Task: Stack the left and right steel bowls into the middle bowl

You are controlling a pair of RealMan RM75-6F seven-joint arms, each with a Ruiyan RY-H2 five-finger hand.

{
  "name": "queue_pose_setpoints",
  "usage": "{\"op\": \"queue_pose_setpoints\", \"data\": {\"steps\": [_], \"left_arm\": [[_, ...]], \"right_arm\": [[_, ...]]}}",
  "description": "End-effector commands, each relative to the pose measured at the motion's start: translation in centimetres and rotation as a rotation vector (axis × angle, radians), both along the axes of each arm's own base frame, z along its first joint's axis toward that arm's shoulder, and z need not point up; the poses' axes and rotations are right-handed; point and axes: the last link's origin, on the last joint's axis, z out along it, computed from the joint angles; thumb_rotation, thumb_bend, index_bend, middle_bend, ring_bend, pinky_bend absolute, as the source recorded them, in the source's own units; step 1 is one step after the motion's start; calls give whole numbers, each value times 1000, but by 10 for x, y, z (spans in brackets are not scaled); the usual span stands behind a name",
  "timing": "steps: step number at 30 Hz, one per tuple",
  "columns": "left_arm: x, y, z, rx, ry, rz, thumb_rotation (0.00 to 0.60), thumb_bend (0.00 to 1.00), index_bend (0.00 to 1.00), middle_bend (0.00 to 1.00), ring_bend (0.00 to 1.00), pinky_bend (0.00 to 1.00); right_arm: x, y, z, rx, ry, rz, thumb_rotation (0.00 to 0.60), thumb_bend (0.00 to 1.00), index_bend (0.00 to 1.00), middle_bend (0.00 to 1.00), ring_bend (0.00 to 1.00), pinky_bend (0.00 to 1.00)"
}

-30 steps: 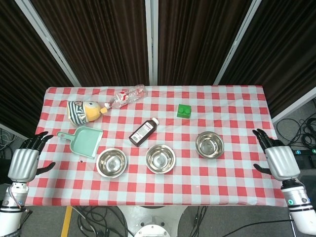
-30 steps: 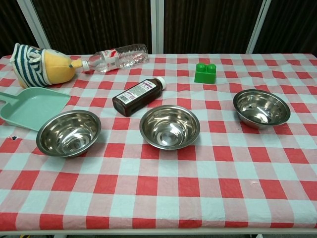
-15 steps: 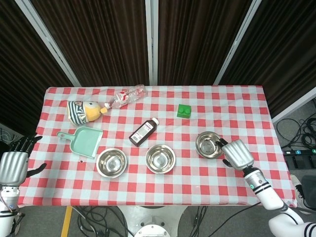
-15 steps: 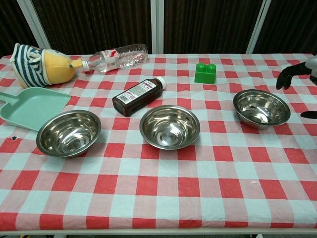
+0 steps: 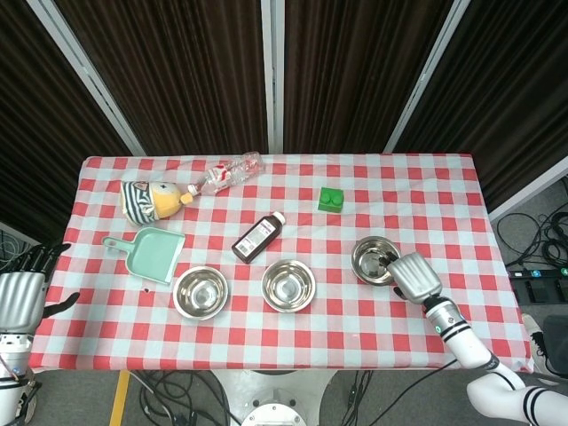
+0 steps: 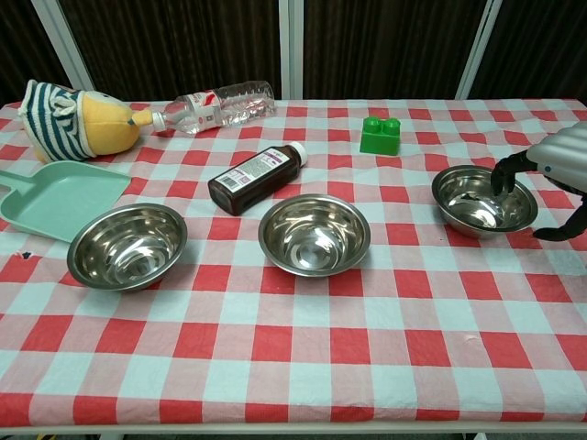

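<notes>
Right hand (image 5: 414,276) now closer over right steel bowl (image 6: 483,199), fingers (image 6: 503,172) spread, grasping nothing; left hand (image 5: 18,301) released too.

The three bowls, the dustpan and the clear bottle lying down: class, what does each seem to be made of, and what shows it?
Left bowl, middle bowl and right bowl: polished steel, mirror-like reflections inside. Dustpan: probably plastic, matte mint green, no glare. Clear bottle: likely thin plastic; the cloth's checks show through it.
</notes>
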Motion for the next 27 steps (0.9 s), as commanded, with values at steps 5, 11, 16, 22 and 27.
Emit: {"op": "queue_pose_setpoints", "data": {"steps": [5,11,16,22,27], "left_arm": [[1,1,2,7,3,-5,600,98,259,263,211,290],[-2,0,3,27,6,-5,600,100,259,263,211,290],[-7,0,4,26,9,10,600,102,259,263,211,290],[-8,1,3,18,9,14,600,105,260,263,211,290],[-8,1,3,16,6,14,600,105,259,264,211,290]], "right_arm": [[0,-2,-12,16,7,3,600,142,375,368,824,772],[3,-7,-21,17,12,5,600,186,418,398,824,773],[1,-14,-25,24,24,-6,600,220,426,409,824,773],[1,-22,-29,33,35,-14,600,252,444,421,825,772],[0,-24,-33,49,44,-21,600,294,495,454,825,773]]}}
